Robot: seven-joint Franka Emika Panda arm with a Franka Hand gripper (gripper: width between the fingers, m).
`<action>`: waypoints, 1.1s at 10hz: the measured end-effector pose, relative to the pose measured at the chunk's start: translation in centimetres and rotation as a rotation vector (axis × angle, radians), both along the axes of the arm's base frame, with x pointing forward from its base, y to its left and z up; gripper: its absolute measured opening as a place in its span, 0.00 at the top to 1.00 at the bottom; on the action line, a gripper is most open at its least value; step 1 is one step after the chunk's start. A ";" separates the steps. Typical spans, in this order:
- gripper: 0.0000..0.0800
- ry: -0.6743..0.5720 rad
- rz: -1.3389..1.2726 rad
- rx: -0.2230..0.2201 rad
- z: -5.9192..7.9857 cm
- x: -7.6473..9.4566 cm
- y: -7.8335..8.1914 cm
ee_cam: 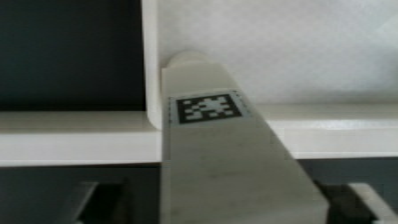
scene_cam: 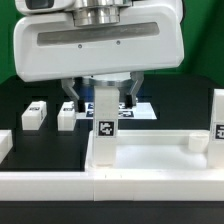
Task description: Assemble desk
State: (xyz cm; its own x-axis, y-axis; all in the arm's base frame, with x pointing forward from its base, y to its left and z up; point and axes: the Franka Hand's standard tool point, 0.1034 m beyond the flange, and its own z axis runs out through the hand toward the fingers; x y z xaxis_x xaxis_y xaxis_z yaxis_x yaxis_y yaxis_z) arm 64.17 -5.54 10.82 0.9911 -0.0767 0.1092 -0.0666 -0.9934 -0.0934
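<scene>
The tagged leg [scene_cam: 104, 130] stands upright at the corner of the desk top [scene_cam: 155, 158] toward the exterior view's left (whether it is fully seated in its socket cannot be told). The gripper [scene_cam: 101, 103] straddles it with jaws spread, both fingers clear of its sides. If the seating is loose, an off-centre squeeze or a brush from 1 finger could tilt the leg or shove the top.

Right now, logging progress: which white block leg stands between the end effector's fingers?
The upright white plastic block leg centred under the end effector; other legs sit aside.
</scene>
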 end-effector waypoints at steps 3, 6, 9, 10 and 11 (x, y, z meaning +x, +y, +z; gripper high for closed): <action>0.63 0.020 -0.229 0.022 -0.1 -0.1 -0.4; 0.63 0.065 -0.697 0.059 -0.2 -0.2 -0.5; 0.63 0.197 -1.346 0.201 -0.3 -0.4 -0.5; 0.63 0.204 -1.377 0.212 -0.3 -0.4 -0.8; 0.63 0.215 -1.457 0.218 -0.3 -0.4 -0.7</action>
State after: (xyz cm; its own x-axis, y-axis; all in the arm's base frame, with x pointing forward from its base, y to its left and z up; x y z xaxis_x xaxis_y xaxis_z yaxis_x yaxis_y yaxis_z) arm 63.73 -6.25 10.52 0.0259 -0.9852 -0.1696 -0.9961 -0.0110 -0.0879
